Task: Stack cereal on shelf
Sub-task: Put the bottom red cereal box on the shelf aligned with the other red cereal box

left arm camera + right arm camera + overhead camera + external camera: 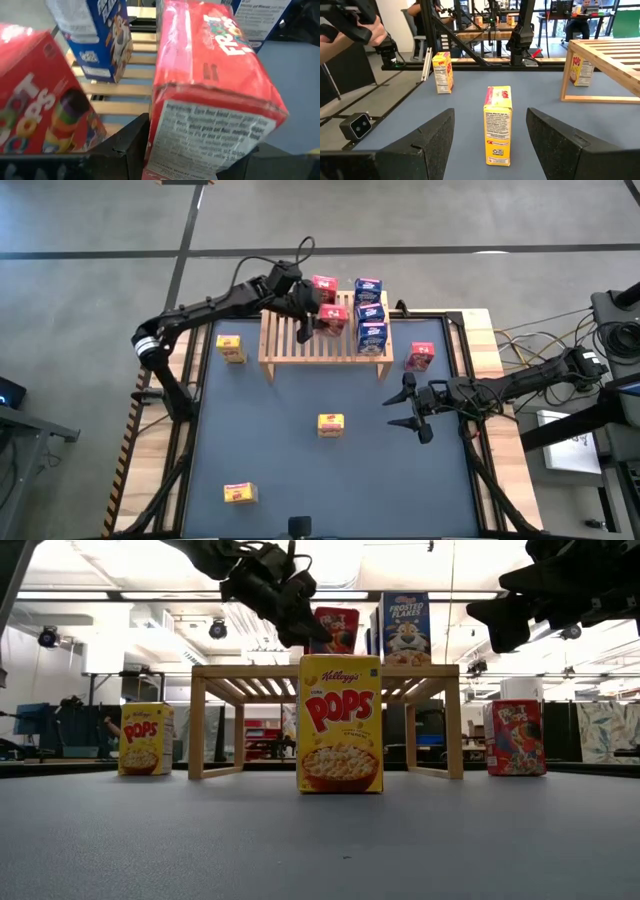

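The light-wood shelf (325, 345) stands at the table's far side. On its slats stand three blue cereal boxes (370, 313) in a row and a red one (323, 284). My left gripper (312, 317) hangs over the shelf's middle, shut on another red cereal box (335, 318). One red box (420, 357) stands on the table right of the shelf. Three yellow boxes (230, 348), (331, 424), (239, 493) stand on the table. My right gripper (412, 412) hovers open at the right, pointing at the middle yellow box (498, 125). My left gripper pinches the red box between its two fingers (131, 145), at the end with the white printed panel (200, 135). The fingers come from the table's left, slanting down. The box sits tilted over the slats; whether it touches them I cannot tell.
The shelf's left half (285, 340) has bare slats. The wooden table border (480, 330) and cables run along the right side. Beyond the table, in the right wrist view, a person's hand (370, 35) holds a dark device.
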You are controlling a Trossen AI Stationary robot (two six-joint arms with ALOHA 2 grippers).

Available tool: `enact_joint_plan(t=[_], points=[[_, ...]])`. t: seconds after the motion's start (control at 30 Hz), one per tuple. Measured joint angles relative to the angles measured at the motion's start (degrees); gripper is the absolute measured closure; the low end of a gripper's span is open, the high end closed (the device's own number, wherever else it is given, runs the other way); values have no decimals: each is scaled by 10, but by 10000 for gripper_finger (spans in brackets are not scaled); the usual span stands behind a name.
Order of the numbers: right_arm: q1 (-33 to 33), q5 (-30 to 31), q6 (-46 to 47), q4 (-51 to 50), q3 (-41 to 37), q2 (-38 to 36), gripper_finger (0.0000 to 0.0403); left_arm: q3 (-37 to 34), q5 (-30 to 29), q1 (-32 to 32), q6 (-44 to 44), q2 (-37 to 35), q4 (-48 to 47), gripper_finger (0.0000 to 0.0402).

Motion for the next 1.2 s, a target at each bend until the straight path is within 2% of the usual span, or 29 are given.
enact_joint_plan(t=[0.23,0.83,1.2], points=[[0,0,4,0,0,0,168,-29,17,4,-12,-7,44,239],[0,0,1,0,0,0,168,-38,24,11,-19,-25,39,239],[0,0,0,0,0,0,168,-127,32,10,-42,-48,159,239]])
